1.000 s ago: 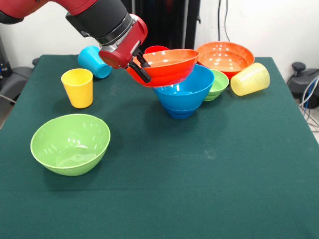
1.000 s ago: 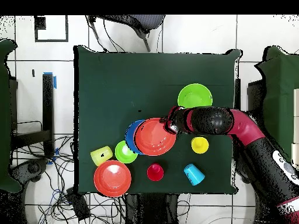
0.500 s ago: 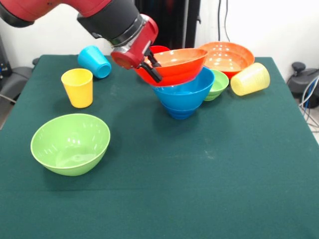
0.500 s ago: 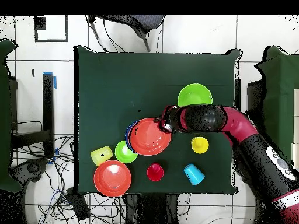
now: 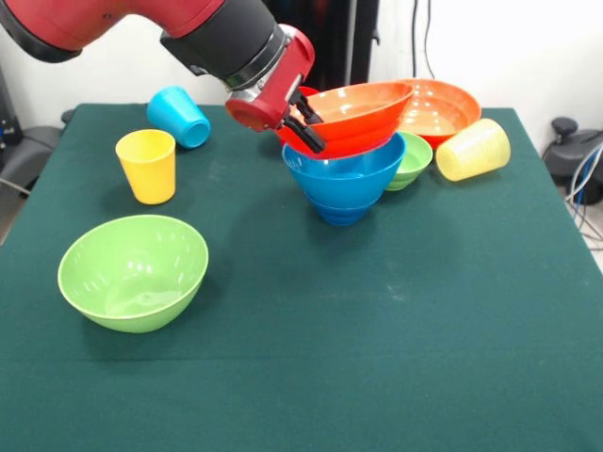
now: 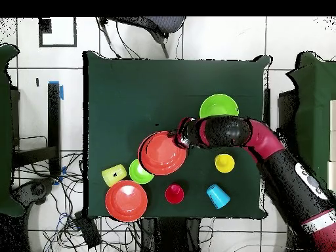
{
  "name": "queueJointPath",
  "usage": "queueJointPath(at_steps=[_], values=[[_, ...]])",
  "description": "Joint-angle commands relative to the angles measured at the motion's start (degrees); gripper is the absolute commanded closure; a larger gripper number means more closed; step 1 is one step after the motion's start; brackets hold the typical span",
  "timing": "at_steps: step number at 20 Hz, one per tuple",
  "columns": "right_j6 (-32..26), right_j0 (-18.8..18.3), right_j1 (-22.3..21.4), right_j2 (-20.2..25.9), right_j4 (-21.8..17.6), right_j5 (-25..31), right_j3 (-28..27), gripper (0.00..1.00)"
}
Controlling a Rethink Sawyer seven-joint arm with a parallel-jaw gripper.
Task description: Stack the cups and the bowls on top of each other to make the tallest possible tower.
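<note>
I see the green table [image 5: 396, 358] first: its near half in the front view is bare cloth apart from the big green bowl [image 5: 133, 271], which sits upright near the left edge with open room on every side. In the overhead view the same bowl [image 6: 218, 107] lies just beside the arm [image 6: 262, 141], and the whole upper part of the cloth there is free.

The arm [image 5: 170, 24] enters from the upper left in the front view. Its gripper [image 5: 303, 121] pinches the near-left rim of an orange-red bowl [image 5: 353, 115], one black finger inside the rim and one outside. That bowl is tilted, its far side raised, and it sits over the big blue bowl [image 5: 344, 179]; I cannot tell whether the two touch. The big blue bowl rests on a smaller blue one, forming the tower near the table's centre.

The second orange-red bowl [image 5: 435, 108] stands upright at the far edge. The small green bowl [image 5: 414, 158] sits just beside the tower, between it and the ribbed pale yellow cup [image 5: 473, 149], which lies on its side near the right edge.

The yellow cup [image 5: 147, 166] stands upright at the left. The light blue cup [image 5: 178, 117] lies on its side behind it. The red cup [image 6: 174, 193] stands near the bottom edge in the overhead view.
</note>
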Motion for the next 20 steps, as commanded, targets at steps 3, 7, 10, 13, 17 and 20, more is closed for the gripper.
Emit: queueJointPath(at_steps=[3, 7, 10, 13, 17, 20], values=[[6.21, 6.90, 0.55, -6.51, -4.00, -3.49, -3.39, 1.00], [8.25, 11.38, 0.69, -11.56, -8.52, -5.55, -6.89, 1.00], [8.04, 13.09, 1.06, -13.65, -9.50, -5.62, -7.85, 1.00], [8.20, 14.90, 1.38, -15.89, -10.24, -5.08, -9.15, 1.00], [8.18, 16.76, 1.12, -17.57, -10.05, -4.11, -10.22, 1.00], [7.62, 18.11, 0.71, -18.95, -9.96, -2.37, -11.06, 1.00]])
